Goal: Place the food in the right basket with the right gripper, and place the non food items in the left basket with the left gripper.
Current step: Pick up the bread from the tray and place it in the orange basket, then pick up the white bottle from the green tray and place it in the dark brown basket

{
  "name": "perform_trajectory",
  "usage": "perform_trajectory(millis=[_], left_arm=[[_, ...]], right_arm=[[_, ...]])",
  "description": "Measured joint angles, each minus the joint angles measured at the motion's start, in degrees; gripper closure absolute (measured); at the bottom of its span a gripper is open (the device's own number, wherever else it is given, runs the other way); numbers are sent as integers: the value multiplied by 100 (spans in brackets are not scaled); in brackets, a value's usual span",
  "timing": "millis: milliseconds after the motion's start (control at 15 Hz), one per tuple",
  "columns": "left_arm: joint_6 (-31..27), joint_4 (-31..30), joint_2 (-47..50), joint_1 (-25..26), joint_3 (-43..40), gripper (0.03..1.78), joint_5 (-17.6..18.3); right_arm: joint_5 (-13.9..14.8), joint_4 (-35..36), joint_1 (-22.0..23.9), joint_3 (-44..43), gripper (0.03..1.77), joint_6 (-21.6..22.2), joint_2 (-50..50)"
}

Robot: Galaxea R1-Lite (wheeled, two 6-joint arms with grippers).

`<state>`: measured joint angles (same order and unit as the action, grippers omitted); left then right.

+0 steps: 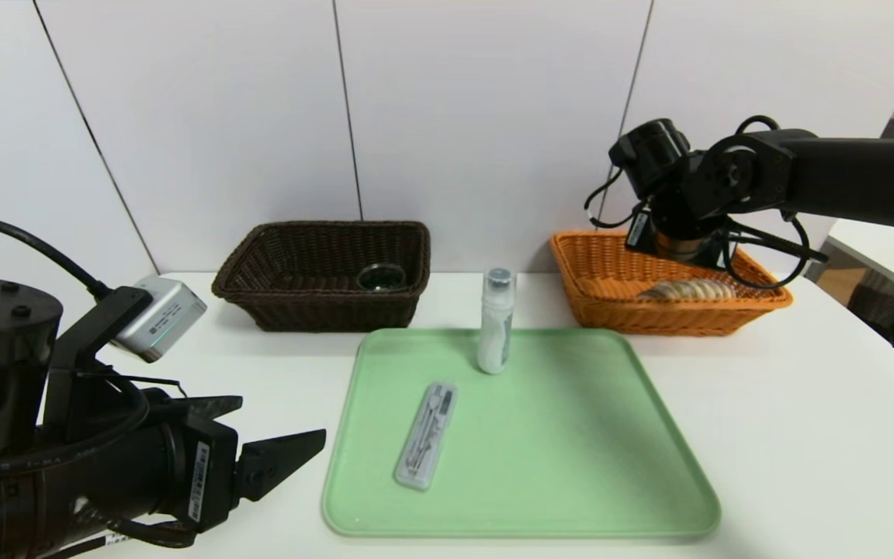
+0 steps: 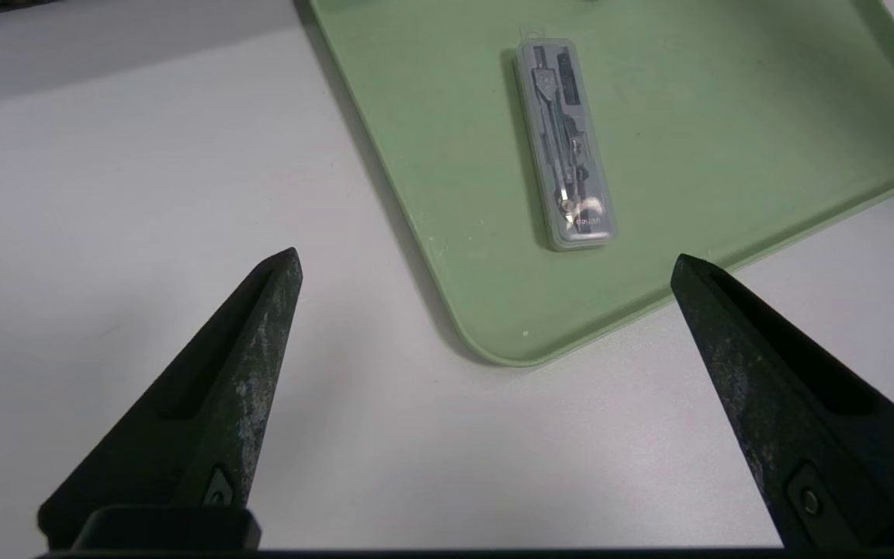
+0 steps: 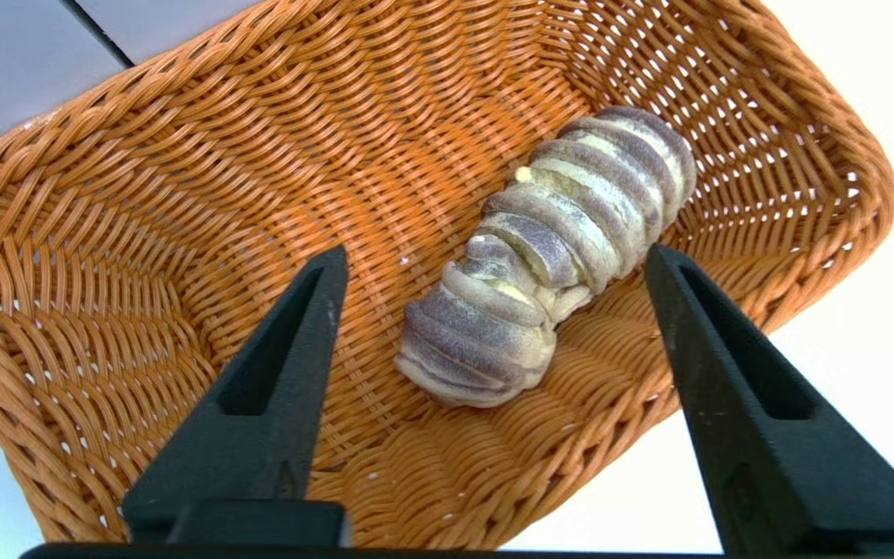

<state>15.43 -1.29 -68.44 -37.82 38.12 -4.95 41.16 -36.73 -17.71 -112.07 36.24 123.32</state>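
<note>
A ridged purple-and-cream bread roll (image 3: 548, 256) lies loose on the floor of the orange right basket (image 3: 144, 194). My right gripper (image 3: 495, 250) hangs open just above it, one finger on either side and neither touching. In the head view the roll (image 1: 687, 289) shows under the right wrist (image 1: 676, 237). A clear case with a compass in it (image 1: 426, 435) lies flat on the green tray (image 1: 571, 466), and a white bottle (image 1: 496, 322) stands at the tray's far edge. My left gripper (image 2: 484, 258) is open and empty over the table, short of the tray's near-left corner and the case (image 2: 567, 144).
The dark brown left basket (image 1: 315, 310) sits at the back left with a round dark item (image 1: 382, 277) inside. The orange basket (image 1: 602, 303) stands at the back right. White wall panels close off the back, and a second table edge (image 1: 881, 248) shows at far right.
</note>
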Motion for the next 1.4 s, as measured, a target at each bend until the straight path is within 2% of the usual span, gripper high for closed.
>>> perform_trajectory(millis=[267,600,800,1133,1400], left_arm=[[9,-7,2,-2,0,12,0],[11,-7,15,0,-6,12,-1],[11,-7,44,0,-20,12,0],[7,2,146,2,-52,12,0],[2,0,240,2,-127,12,-1]], right_arm=[[2,-43,-168,5,31,-243,-500],[-15,-530,-839,93,21,-328,-1588],[-102,-649,-1139,418,17,-621,-2188],[-974,66,-1318,1253,13,-1560,-2983],[-1564,1104,-1510,2514,11,-2343,-3617]])
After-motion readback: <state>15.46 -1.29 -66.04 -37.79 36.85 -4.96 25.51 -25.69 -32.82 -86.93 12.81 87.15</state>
